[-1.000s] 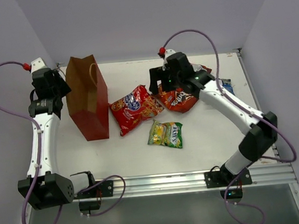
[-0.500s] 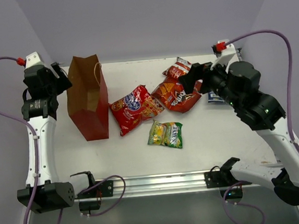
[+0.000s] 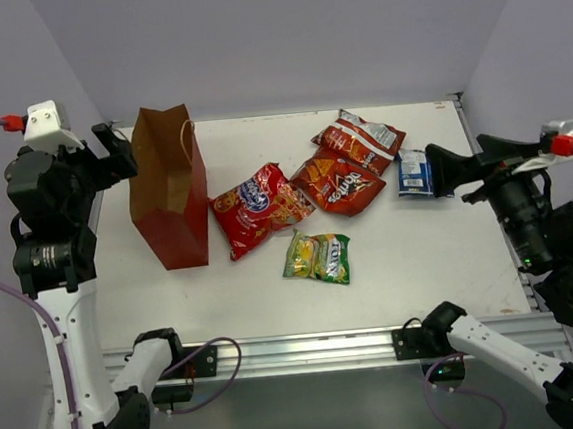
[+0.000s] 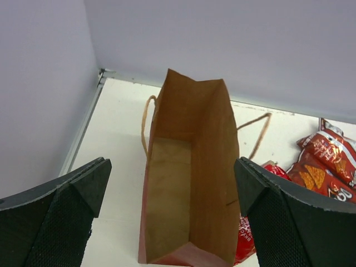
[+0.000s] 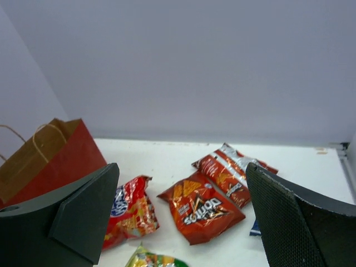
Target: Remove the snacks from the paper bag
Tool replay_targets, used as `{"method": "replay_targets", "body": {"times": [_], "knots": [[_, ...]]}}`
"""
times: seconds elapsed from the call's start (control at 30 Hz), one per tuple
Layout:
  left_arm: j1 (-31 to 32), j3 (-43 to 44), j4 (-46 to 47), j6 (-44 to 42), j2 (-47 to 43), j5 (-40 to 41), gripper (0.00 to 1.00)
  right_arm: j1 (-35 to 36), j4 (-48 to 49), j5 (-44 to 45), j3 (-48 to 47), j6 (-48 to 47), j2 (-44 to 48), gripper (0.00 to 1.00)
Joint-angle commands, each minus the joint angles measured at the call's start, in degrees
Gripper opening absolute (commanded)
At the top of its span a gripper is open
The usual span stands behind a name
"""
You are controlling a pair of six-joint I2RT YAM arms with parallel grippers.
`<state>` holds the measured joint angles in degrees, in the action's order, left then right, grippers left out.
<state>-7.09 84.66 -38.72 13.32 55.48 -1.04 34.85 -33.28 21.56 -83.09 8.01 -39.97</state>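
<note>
surface: white counter [image 3: 421, 263] | 9 o'clock: paper bag [image 3: 169, 190] stood upright, mouth open | centre: red chip bag [image 3: 258, 207] lay flat | 1 o'clock: orange chip bag [image 3: 339, 183] touched it, striped red chip bag [image 3: 362, 140] lay against its far edge | 3 o'clock: blue-white bag [image 3: 414, 173] lay alone | 6 o'clock: green-yellow bag [image 3: 317, 256] lay apart

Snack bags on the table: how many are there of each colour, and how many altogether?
Red or orange chip bags: 3
Blue-white bag: 1
Green-yellow bag: 1
Total: 5
</note>
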Motion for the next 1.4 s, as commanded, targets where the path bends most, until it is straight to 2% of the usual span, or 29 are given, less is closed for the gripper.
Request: {"method": "replay_targets", "body": {"times": [0.0, 0.17, 0.3, 0.37, 0.6, 1.0, 1.37], "knots": [[1.46, 2.52, -0.04, -6.45, -2.83, -5.03, 1.00, 0.04, 5.76, 2.70, 1.35, -5.89, 2.69, 0.99], [2.17, 3.05, -1.36, -8.49, -5.74, -1.17, 1.00, 0.04, 7.96, 2.87, 1.35, -12.04, 5.42, 0.99], [2.08, 4.10, -1.54, -7.00, -6.70, 1.30, 1.00, 0.04, 8.93, 3.57, 1.00, -14.51, 7.00, 0.99], [2.08, 4.89, -1.10, -4.10, -6.53, 4.37, 1.00, 0.04, 9.37, 3.57, 0.82, -14.86, 7.79, 0.99], [3.57, 5.78, 0.05, -0.41, -7.23, 3.94, 1.00, 0.04, 9.28, 3.40, 0.12, -16.09, 9.20, 0.99], [11.39, 5.34, -2.50, -1.72, -10.83, 11.93, 1.00, 0.04, 8.58, 3.93, 1.70, -16.80, 11.93, 0.99], [12.28, 5.16, -3.20, -2.07, -11.45, 12.73, 1.00, -0.05, 9.11, 3.66, 1.88, -16.36, 11.66, 0.99]]}}
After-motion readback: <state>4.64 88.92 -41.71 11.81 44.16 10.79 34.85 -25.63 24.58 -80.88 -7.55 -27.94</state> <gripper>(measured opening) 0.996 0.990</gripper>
